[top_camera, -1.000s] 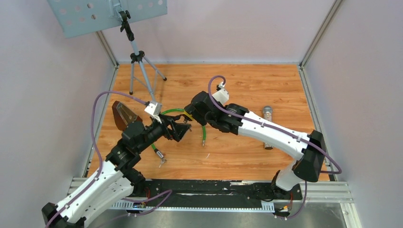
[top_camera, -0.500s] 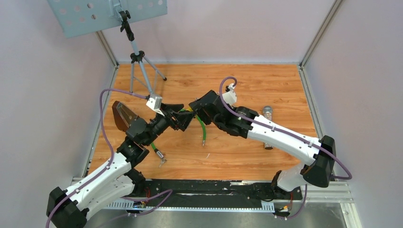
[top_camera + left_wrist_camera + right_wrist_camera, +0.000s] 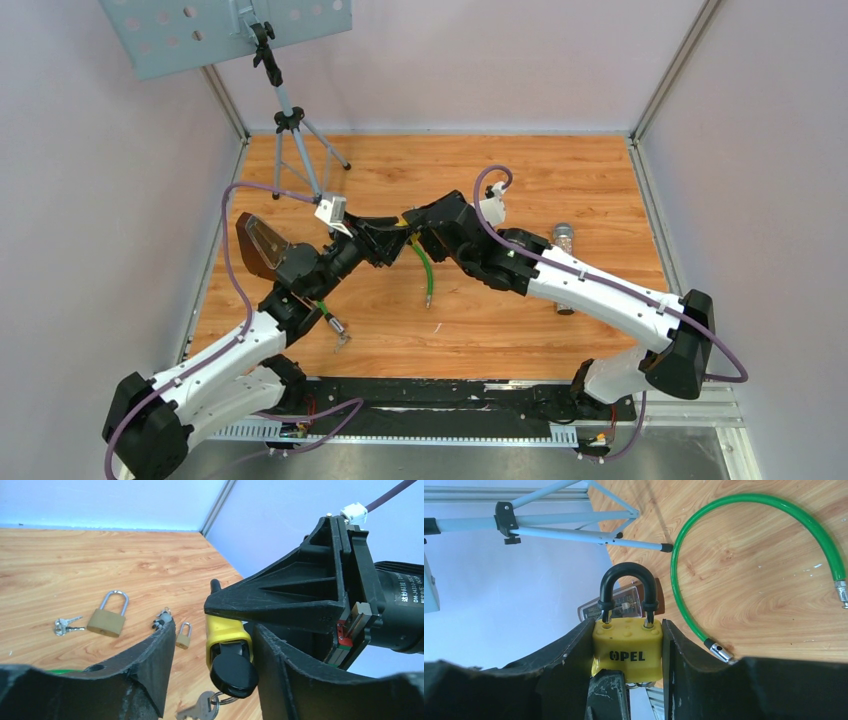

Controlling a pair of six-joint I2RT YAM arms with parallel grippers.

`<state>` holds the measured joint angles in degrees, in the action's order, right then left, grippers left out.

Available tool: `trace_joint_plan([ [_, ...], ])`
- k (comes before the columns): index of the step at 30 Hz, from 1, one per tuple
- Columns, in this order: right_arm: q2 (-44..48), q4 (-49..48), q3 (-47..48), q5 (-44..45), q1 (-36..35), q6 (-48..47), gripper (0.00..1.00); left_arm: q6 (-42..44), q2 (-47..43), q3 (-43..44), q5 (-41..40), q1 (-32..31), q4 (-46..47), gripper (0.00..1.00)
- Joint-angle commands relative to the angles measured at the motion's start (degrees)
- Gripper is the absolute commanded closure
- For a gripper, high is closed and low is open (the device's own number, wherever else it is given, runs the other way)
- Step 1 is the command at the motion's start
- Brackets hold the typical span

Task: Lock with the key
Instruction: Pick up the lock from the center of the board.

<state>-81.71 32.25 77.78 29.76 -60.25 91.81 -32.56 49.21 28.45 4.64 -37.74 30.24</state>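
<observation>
The right fingers (image 3: 574, 662) clamp the yellow padlock (image 3: 626, 650), one against each side of its body, at the lower centre of the right wrist view (black shackle (image 3: 628, 570) pointing up-frame). The key (image 3: 233, 674) sits in the padlock's underside. The left fingers (image 3: 152, 665) are spread and straddle the key's black head, lower centre of the left wrist view, with a gap on its left side. The padlock is held clear of the table (image 3: 560, 170).

A green cable (image 3: 749, 497) curves on the wooden table (image 3: 560, 170) near a tripod (image 3: 290, 120).
</observation>
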Motion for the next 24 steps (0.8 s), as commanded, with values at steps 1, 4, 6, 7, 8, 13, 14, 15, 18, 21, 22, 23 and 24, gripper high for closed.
trace_joint_plan([
  [1,2.87,-5.41,-0.13,1.78,-0.22,3.06,0.61,-1.69,1.76,-0.12,-0.5,-0.31,5.36,0.37],
  [4,3.0,-5.92,-0.64,1.9,-0.22,3.98,0.61,-2.39,2.82,-0.02,-0.7,-0.52,5.69,0.36],
  [6,3.4,-6.97,-1.58,2.36,-0.23,4.61,0.61,-3.28,3.53,-0.05,-0.91,-0.72,6.04,0.3],
  [7,3.62,-7.84,-2.25,2.67,-0.24,4.77,0.61,-3.89,3.94,-0.1,-0.98,-0.79,6.18,0.27],
  [8,3.96,-8.58,-2.76,2.95,-0.22,4.98,0.61,-4.24,4.13,-0.18,-1.11,-0.94,6.35,0.26],
  [13,4.54,-10.17,-3.98,2.86,-0.22,5.25,0.62,-3.94,4.87,-0.49,-1.66,-1.32,7.62,0.29],
  [14,4.65,-10.37,-4.14,2.82,-0.22,5.4,0.62,-3.48,5.03,-0.71,-1.17,-1.4,8.27,0.31],
  [15,4.78,-10.48,-4.39,2.79,-0.22,5.62,0.62,-3.44,5.26,-0.83,-1.1,-1.43,8.53,0.37],
  [18,5.01,-10.79,-5.07,2.76,-0.22,6.14,0.62,-3.64,5.41,-1.44,-1.01,-1.46,9.11,0.43],
  [21,5.11,-10.98,-5.57,2.99,-0.23,6.68,0.62,-4.23,6.03,-1.95,-0.66,-1.55,9.7,0.35],
  [22,5.03,-11.06,-5.59,3.09,-0.22,6.7,0.62,-4.59,6.19,-2.1,-0.63,-1.55,9.77,0.31],
  [23,5.01,-11.08,-5.64,3.21,-0.22,6.76,0.62,-4.69,6.22,-2.37,-0.72,-1.59,10.0,0.27],
  [24,5.05,-11.08,-5.72,3.38,-0.22,6.86,0.62,-4.82,6.2,-2.49,-0.79,-1.63,10.09,0.26],
])
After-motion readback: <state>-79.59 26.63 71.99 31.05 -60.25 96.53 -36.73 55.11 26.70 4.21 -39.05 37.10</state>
